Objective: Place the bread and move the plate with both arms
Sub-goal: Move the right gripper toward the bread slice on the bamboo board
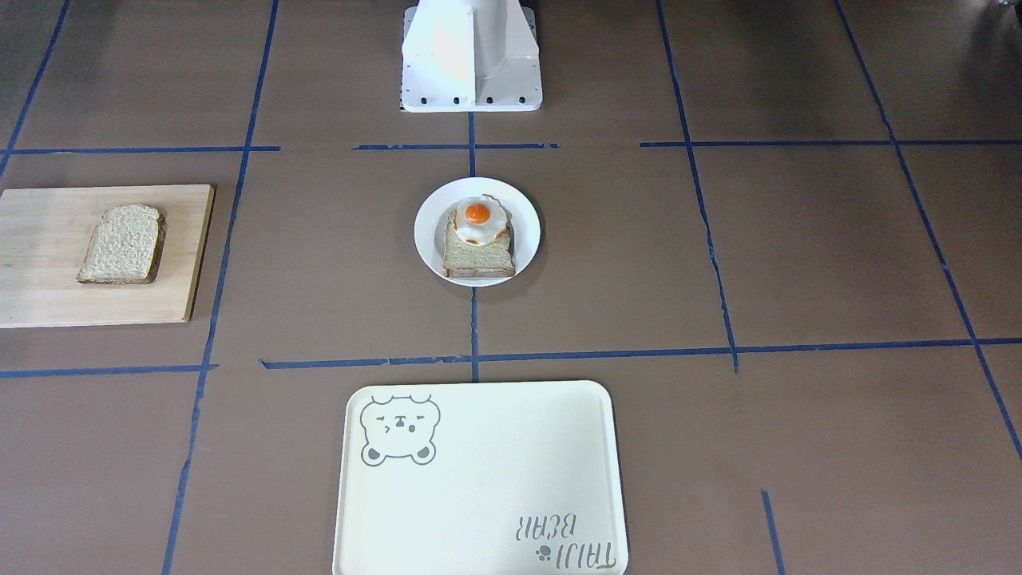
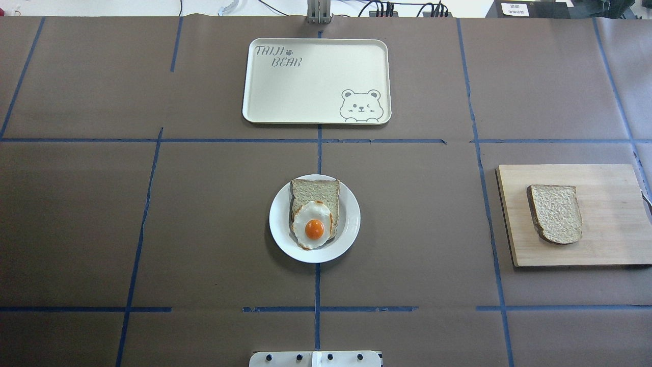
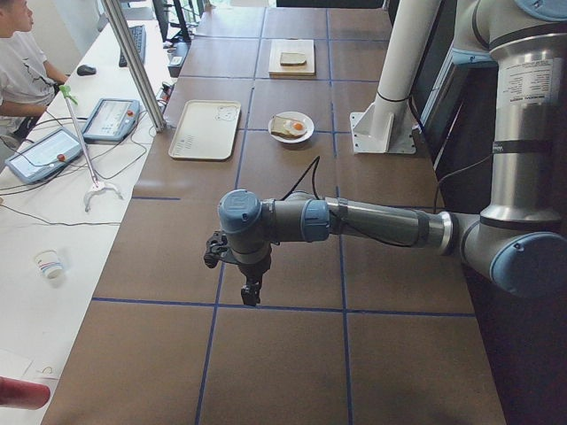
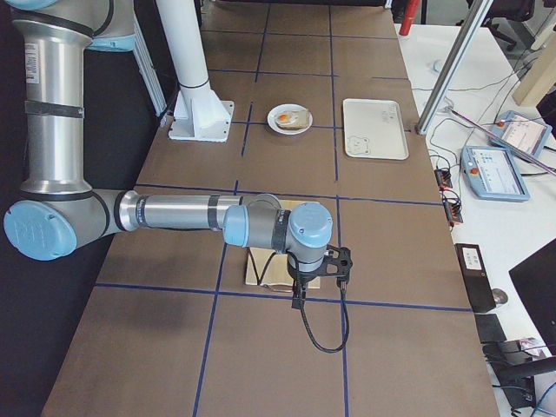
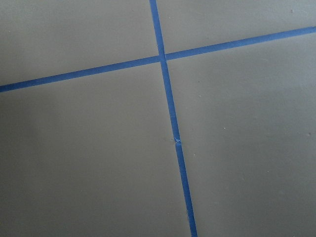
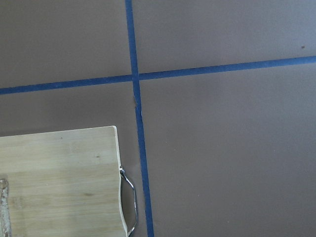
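Note:
The bread (image 1: 124,243) lies flat on a wooden board (image 1: 48,263) at the robot's right; it also shows in the overhead view (image 2: 556,213). The white plate (image 1: 528,228) sits at the table's centre and carries a paler toast slice (image 1: 479,257) with a fried egg (image 1: 477,214). My left gripper (image 3: 252,297) shows only in the exterior left view, hanging over bare table far from the plate. My right gripper (image 4: 298,300) shows only in the exterior right view, near the board's outer end. I cannot tell whether either is open or shut. The wrist views show no fingers.
A cream tray with a bear drawing (image 2: 305,86) lies across the table from the robot, beyond the plate. The board (image 6: 59,182) has a metal handle (image 6: 129,197) at its end. The robot's white base (image 1: 471,56) stands behind the plate. Blue tape lines grid the brown table.

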Controlling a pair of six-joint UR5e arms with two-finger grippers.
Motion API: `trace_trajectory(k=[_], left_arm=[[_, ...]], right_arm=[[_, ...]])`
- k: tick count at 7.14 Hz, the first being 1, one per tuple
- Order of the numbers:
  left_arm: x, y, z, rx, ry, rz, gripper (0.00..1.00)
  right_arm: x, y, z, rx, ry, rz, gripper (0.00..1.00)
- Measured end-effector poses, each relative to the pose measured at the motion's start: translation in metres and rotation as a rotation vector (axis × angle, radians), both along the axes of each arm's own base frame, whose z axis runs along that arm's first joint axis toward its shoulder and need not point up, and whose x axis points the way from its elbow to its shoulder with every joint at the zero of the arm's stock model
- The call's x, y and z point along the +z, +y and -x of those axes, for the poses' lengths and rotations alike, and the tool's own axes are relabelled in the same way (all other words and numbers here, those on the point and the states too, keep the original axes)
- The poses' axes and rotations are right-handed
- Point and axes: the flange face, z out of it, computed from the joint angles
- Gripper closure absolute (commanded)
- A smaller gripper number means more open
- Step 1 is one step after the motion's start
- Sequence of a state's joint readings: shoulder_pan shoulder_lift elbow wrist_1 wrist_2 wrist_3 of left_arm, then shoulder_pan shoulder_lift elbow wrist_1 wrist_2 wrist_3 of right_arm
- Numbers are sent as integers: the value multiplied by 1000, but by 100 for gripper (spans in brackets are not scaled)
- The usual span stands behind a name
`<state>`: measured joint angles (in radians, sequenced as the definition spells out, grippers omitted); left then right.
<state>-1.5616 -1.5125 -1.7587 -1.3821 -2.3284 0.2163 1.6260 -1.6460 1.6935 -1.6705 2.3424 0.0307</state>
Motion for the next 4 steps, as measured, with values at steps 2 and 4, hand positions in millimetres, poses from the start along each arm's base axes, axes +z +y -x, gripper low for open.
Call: trace_trajectory(k=[2,4], left_arm=[[0,0,0,1,0,-2,0],[-1,0,0,-1,-5,-2,0]], right_arm=[[-1,0,0,0,0,-3,0],[-7,-3,0,-1,1,-18,0]])
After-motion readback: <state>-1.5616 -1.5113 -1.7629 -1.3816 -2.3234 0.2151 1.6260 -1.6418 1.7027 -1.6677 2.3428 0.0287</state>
